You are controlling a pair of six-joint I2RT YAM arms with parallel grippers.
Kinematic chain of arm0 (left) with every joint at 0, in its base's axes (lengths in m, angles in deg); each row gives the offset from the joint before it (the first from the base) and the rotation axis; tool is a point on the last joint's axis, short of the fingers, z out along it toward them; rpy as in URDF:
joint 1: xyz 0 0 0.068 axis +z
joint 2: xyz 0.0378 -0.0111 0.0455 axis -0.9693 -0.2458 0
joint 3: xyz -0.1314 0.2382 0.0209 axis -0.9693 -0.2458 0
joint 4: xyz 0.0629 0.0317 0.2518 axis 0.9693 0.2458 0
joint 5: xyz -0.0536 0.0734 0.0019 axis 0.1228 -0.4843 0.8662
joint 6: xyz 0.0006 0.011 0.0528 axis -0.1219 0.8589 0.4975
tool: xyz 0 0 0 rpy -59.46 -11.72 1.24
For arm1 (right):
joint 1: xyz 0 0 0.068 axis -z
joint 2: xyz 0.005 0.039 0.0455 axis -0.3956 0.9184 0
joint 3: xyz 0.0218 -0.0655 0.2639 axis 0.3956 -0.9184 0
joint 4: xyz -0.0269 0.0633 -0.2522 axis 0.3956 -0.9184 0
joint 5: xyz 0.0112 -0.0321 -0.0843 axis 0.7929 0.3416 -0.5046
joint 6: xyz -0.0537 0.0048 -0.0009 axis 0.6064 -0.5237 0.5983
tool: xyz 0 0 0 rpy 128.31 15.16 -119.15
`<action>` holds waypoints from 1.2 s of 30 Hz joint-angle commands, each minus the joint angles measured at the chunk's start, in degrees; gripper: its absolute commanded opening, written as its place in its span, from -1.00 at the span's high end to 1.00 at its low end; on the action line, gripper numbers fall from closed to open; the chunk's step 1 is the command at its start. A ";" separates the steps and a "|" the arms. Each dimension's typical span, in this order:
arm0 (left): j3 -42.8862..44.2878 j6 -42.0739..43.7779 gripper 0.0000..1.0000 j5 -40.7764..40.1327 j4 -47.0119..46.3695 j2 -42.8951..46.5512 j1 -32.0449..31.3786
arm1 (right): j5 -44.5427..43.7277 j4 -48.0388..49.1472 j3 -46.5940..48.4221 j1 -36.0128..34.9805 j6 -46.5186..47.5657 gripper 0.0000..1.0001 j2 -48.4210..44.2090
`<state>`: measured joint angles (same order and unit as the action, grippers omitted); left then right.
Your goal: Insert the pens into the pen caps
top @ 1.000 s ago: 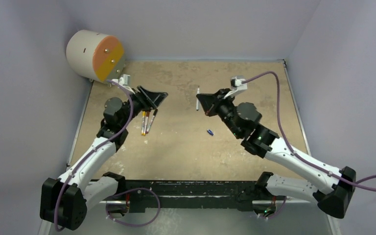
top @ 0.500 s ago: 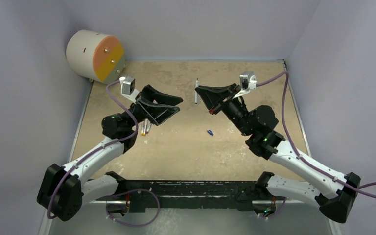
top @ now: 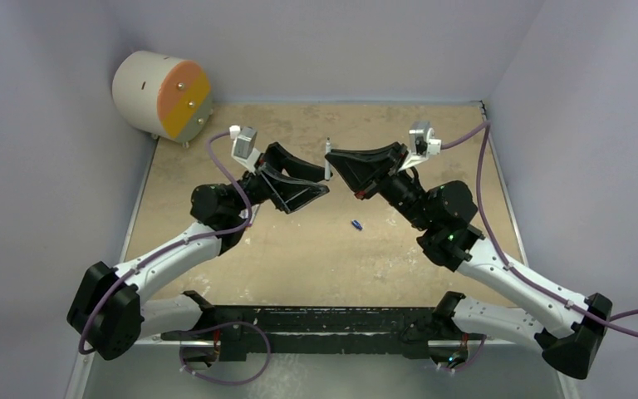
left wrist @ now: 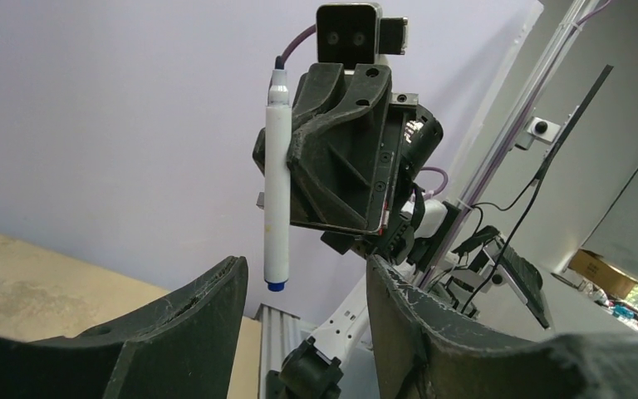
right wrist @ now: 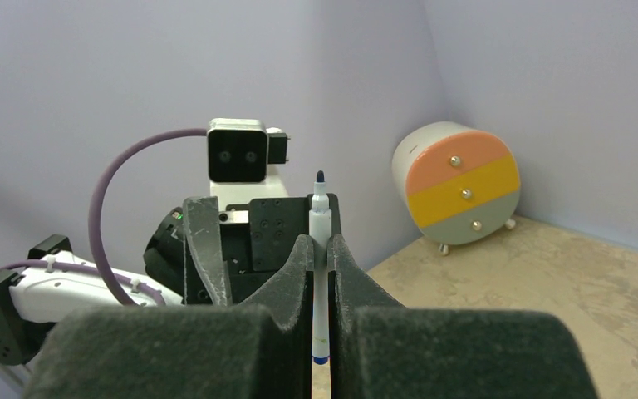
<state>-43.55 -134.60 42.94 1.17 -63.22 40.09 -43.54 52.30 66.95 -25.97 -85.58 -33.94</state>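
White pen [right wrist: 320, 218], barrel partly behind right hand [right wrist: 321, 249]

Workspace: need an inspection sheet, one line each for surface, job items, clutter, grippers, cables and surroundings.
Surface: table, tan and mottled.
Job's things: one uncapped pen, roughly upright in the right gripper; blue cap lying loose mid-table; other pens and caps not clearly visible.
Clutter: round drawer unit in the far left corner.
Grippers: left gripper open, empty, facing the pen; right gripper shut on the pen.
Cables: purple cables loop off both wrists, away from the jaws.
Surroundings: lilac walls on three sides.
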 commanded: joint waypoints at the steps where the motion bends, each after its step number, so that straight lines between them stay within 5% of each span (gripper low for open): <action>1: 3.55 5.48 -0.06 -1.23 2.12 0.21 -0.90 | 2.35 3.95 0.13 0.27 -0.88 1.00 -0.45; 11: 7.79 8.52 0.12 -3.53 5.28 -0.49 -0.97 | 2.33 3.06 -1.40 0.24 -1.62 1.00 -0.60; 17: 8.79 4.09 1.00 0.29 1.29 -2.96 -1.03 | 1.89 3.04 -1.50 0.24 -1.41 1.00 -1.05; 25: 8.44 2.53 1.00 4.46 1.19 -3.16 -1.06 | 0.28 1.93 0.51 0.24 0.37 0.94 -0.91; 29: 9.75 5.64 1.00 6.91 7.05 -2.92 -1.06 | 0.06 0.94 2.43 0.26 1.47 0.17 0.28; 31: 10.64 8.97 1.00 8.35 12.35 -2.64 -1.06 | -0.23 -1.05 3.91 0.28 2.10 0.00 1.13; 33: 11.74 12.83 1.00 9.52 18.02 -2.27 -1.06 | -0.72 -3.29 6.28 0.24 2.70 -0.01 1.98; 36: 12.29 18.31 1.00 8.55 24.10 -0.90 -1.03 | -1.05 -4.66 6.97 0.23 3.09 0.25 2.47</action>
<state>-34.24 -125.11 49.70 16.10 -66.54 39.10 -43.01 48.63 70.21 -25.49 -84.25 -31.45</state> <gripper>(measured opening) 0.047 0.458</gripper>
